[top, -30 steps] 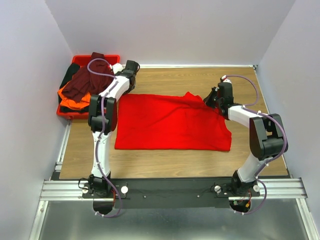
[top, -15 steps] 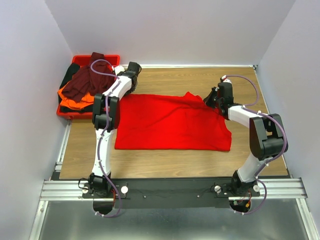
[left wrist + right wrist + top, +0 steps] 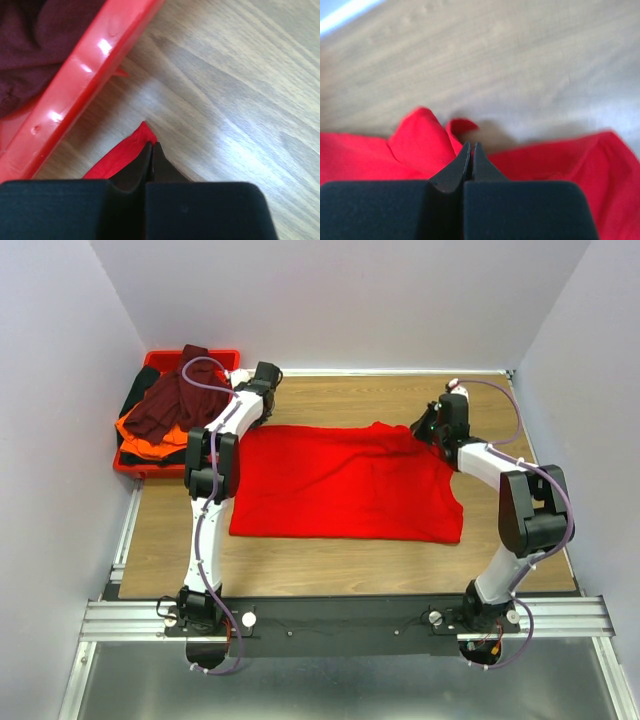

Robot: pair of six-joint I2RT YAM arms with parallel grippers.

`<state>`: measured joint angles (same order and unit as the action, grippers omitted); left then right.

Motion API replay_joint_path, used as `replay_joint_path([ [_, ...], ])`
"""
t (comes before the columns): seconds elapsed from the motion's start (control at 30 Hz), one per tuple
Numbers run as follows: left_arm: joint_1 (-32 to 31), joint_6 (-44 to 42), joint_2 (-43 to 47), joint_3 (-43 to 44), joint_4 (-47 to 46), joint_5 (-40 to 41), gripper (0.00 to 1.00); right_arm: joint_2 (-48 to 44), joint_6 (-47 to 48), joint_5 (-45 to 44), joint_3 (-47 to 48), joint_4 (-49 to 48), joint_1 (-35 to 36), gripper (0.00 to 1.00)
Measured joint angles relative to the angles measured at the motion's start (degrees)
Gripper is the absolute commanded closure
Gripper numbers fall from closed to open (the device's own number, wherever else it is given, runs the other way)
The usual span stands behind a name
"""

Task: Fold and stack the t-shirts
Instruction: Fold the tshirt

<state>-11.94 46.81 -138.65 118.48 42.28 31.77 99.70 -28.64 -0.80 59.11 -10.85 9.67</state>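
Note:
A bright red t-shirt (image 3: 345, 485) lies spread flat on the wooden table. My left gripper (image 3: 256, 420) is down at its far left corner, jaws shut on the cloth; a red corner (image 3: 127, 150) pokes out past the left gripper's (image 3: 151, 146) tips. My right gripper (image 3: 428, 430) is at the far right corner, shut on a raised fold of the red t-shirt (image 3: 415, 145), which bunches around the right gripper's (image 3: 471, 146) tips. A dark maroon t-shirt (image 3: 170, 405), an orange one (image 3: 140, 430) and a black one (image 3: 135, 395) are piled in the tray.
The red plastic tray (image 3: 130, 465) stands at the far left against the wall, and the tray's rim (image 3: 85, 80) is close beside my left gripper. White walls enclose the table on three sides. Bare wood shows behind and in front of the spread shirt.
My left gripper has closed on the shirt's far left corner. The right gripper has shifted slightly toward the back, drawing the far right corner with it.

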Motion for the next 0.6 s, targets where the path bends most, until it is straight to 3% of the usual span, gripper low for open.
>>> replay_joint_path([
  [0.23, 0.0, -1.2, 1.9, 0.0, -2.1, -1.6, 1.00, 3.0, -0.1, -0.3, 7.4, -0.2, -2.2, 0.99],
  [0.6, 0.1, -3.6, 10.0, -2.9, -8.2, -3.1, 1.00, 6.2, 0.3, -0.2, 11.1, 0.2, -4.8, 0.95],
])
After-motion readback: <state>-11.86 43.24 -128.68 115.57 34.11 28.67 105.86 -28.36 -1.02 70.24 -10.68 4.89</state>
